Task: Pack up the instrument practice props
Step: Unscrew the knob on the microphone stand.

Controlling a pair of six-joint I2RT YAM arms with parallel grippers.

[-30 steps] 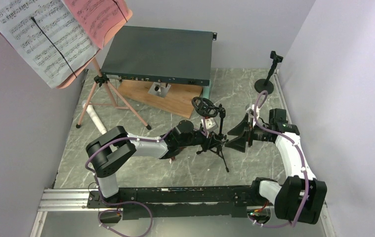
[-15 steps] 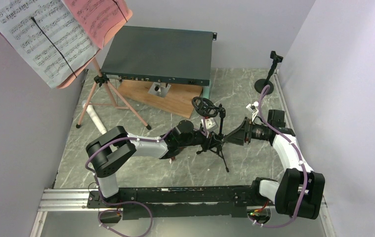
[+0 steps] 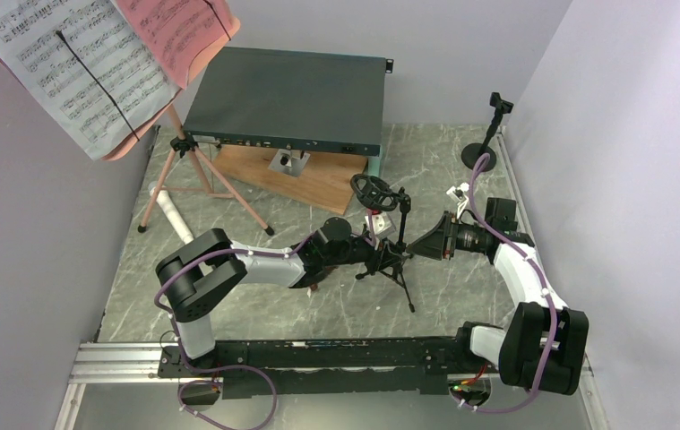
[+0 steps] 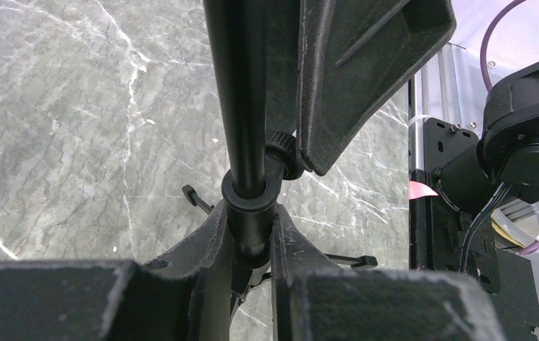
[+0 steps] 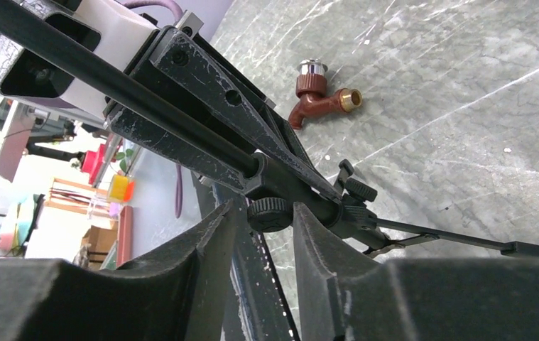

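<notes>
Top view, change: the right pincer [image 3: 412, 248] has slid in from the right and narrowed, and now sits just beside the black mic mount [image 3: 397, 235] at frame centre
Top view, hold: the left pincer [image 3: 381, 255] stays clamped low on the mount's pole, with the mount upright on the worktop [image 3: 228, 296]
Left wrist: its fingers are closed on the collar [image 4: 251, 206] at lower centre, and a right pad [image 4: 351, 71] fills the upper right
Right wrist: the pads flank the knob [image 5: 269, 213] at lower centre, half closed; I cannot tell whether they press yet
Meaning: probably about to loosen the knob so the pole can slide; the pink music stand [image 3: 197, 179] at upper left is not yet packed
</notes>
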